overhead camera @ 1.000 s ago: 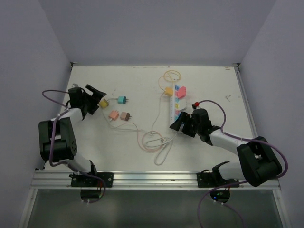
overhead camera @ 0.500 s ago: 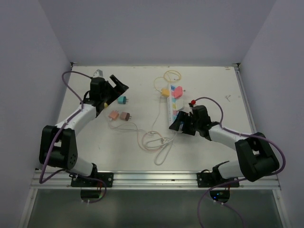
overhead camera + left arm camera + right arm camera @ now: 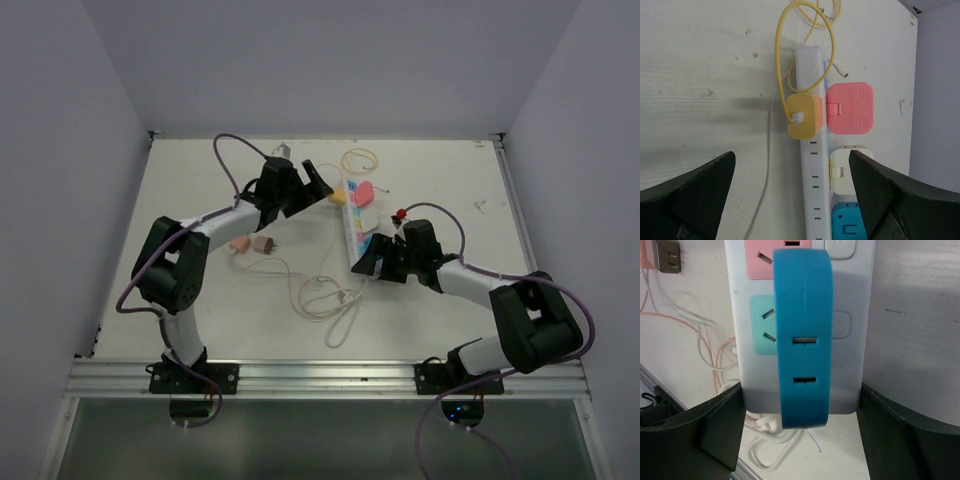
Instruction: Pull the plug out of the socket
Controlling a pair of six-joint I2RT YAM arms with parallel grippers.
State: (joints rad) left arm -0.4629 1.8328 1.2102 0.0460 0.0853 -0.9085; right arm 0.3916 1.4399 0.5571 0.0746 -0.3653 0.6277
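Socket (image 3: 355, 222) lies right of centre on the table (image 3: 200, 300), outlet faces up. Its long axis runs near to far, with the far end leaning a little left.

Right gripper (image 3: 371, 259) is at the near end. In the right wrist view the socket (image 3: 855, 315) sits between both fingers (image 3: 695, 435), which press its two long sides. I read this as pinching the strip across its width.

Left gripper (image 3: 318, 186) is at the far end, just left of the strip, its jaws spread wide and holding nothing. In the left wrist view the socket (image 3: 815, 190) runs straight up between the fingers (image 3: 685, 200). The yellow plug (image 3: 801, 116) and pink plug (image 3: 850, 108) lie ahead of the tips, with neither touched.

The yellow plug sits on the strip's left side and the pink one on its right, their inner edges apart. A yellow cord (image 3: 785, 60) loops from the yellow plug past the strip's far end. A blue plug (image 3: 802, 340) stands on the strip close to the right gripper.

Hard to make out:
- From above, the right gripper covers the strip's near end.
- The left wrist view cuts the strip off at its lower edge, and the right wrist view cuts it off at its top edge.
- The blue plug hides parts of the pink and green outlets.
- No plug's prongs are visible, so I cannot tell how deep they sit.
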